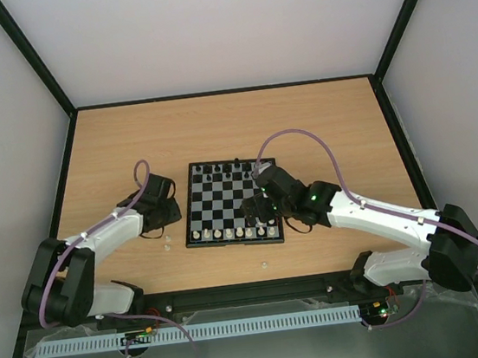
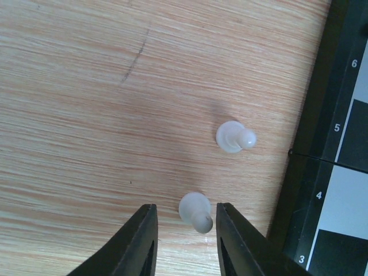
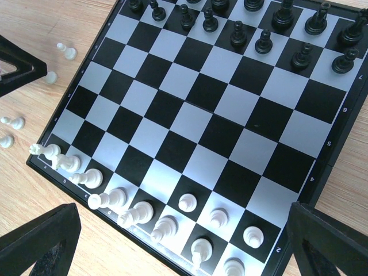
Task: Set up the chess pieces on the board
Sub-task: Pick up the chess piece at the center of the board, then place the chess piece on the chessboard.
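The board point(image 1: 224, 202) lies mid-table, black chessmen point(image 3: 264, 41) on its far rows, white ones point(image 3: 135, 214) on its near rows. My left gripper point(image 1: 162, 208) is down on the table left of the board. It point(image 2: 186, 208) is open, with one whitish pawn point(image 2: 195, 211) lying between its fingers, neither visibly touching it. A second pawn point(image 2: 236, 137) lies just beyond. My right gripper point(image 1: 264, 206) hovers over the board's near right part. It point(image 3: 181, 210) is wide open and empty above the white pieces.
More loose whitish pawns lie on the wood left of the board point(image 3: 69, 53) point(image 3: 14, 122); one point(image 1: 264, 266) lies near the front edge. The board's black frame point(image 2: 313, 144) runs close to the right of the left gripper. Walls enclose the table.
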